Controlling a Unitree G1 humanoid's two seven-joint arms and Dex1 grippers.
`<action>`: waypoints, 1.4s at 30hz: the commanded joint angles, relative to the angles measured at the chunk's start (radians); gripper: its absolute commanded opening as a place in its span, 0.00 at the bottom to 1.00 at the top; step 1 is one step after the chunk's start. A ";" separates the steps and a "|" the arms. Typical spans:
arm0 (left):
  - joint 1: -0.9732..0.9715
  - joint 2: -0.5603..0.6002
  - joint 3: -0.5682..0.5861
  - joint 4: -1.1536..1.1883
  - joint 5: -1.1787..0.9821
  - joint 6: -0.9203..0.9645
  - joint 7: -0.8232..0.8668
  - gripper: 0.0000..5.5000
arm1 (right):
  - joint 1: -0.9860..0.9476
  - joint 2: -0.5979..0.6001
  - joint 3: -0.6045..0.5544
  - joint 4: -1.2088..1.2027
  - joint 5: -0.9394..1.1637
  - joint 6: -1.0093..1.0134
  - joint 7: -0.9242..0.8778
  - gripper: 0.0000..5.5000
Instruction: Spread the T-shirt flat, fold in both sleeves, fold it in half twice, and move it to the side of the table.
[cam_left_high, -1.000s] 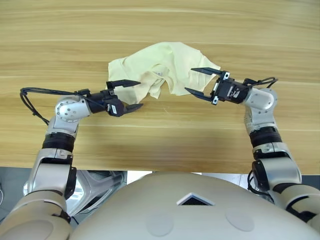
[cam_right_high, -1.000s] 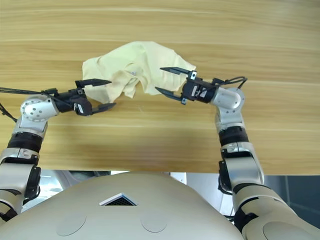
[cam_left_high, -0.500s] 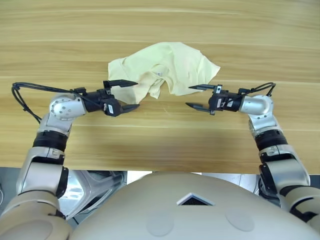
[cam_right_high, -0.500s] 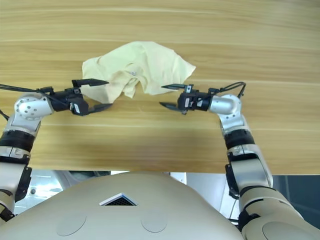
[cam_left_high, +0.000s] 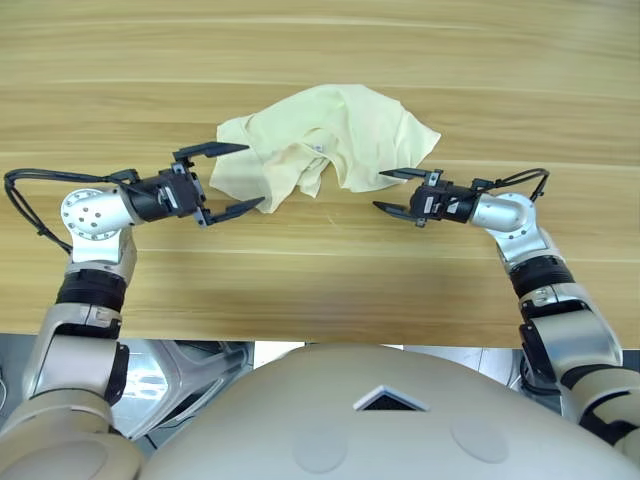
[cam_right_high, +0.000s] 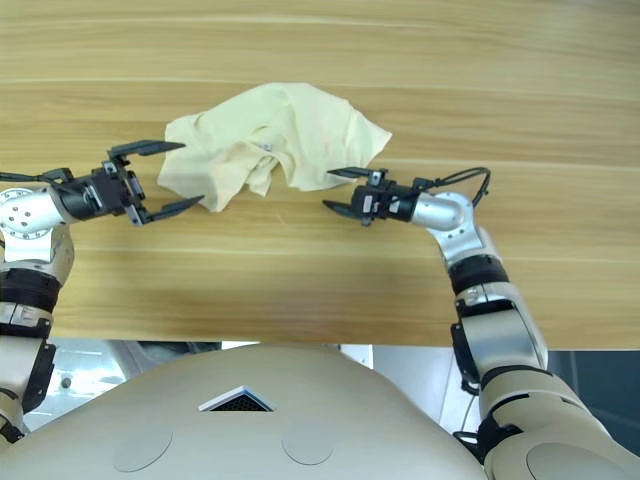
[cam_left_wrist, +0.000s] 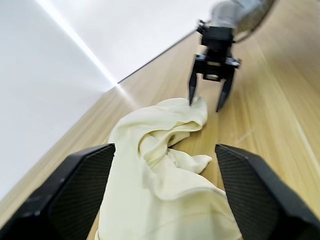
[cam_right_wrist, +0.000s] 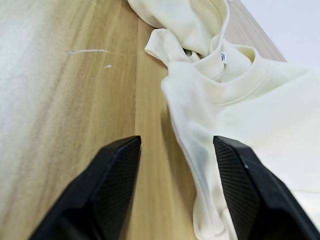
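Yellow, one crumpled T-shirt (cam_left_high: 340, 130) between two grippers (cam_left_high: 253, 174) (cam_left_high: 379, 191).

Crumpled pale yellow T-shirt (cam_right_high: 275, 140) lies on wooden table (cam_right_high: 420, 60); left gripper (cam_right_high: 195, 172) is spread wide at its left edge, and right gripper (cam_right_high: 326, 190) is spread just beside its near right hem.

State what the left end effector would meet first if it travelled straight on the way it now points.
Probably the crumpled T-shirt: the open left end effector points at its near edge, just ahead. The end effector's height above the table is unclear.
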 joint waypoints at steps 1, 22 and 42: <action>-0.057 -0.050 0.032 0.137 0.013 0.075 -0.096 0.67 | -0.005 -0.008 0.017 -0.002 -0.007 -0.001 -0.012 0.49; -0.095 -0.158 0.061 0.334 0.294 0.079 -0.124 0.67 | -0.003 -0.014 0.046 -0.011 -0.028 0.021 -0.065 0.49; -0.087 -0.190 0.069 0.332 0.340 0.043 -0.048 0.16 | -0.006 -0.009 0.067 0.003 -0.052 0.030 -0.098 0.00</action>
